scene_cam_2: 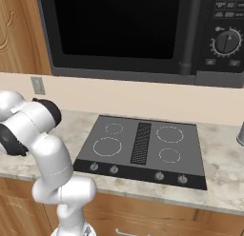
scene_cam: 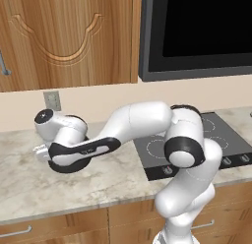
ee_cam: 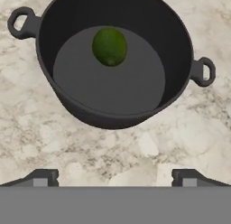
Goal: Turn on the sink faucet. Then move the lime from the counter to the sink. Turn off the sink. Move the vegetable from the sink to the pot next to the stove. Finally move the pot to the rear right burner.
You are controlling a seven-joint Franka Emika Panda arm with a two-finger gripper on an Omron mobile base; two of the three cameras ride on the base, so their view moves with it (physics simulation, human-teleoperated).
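Note:
In the hand view, the black pot (ee_cam: 113,65) stands on the marbled counter (ee_cam: 135,146) with a loop handle on each side. The green lime (ee_cam: 109,47) lies on the pot's floor, toward its far side. My gripper (ee_cam: 116,178) hovers above the pot's near rim, open wide, with nothing between its fingertips (ee_cam: 43,177). In the left base view the arm bends left over the counter (scene_cam: 44,189), beside the stove (scene_cam: 216,135). The stove (scene_cam_2: 143,144) shows four ring markings and a row of knobs. The sink and its faucet are out of view.
A black microwave (scene_cam_2: 119,30) hangs above the stove, and wooden cabinets (scene_cam: 69,36) hang to its left. A wall outlet (scene_cam: 51,100) sits behind the arm. A grey object (scene_cam_2: 240,132) stands at the counter's far right edge.

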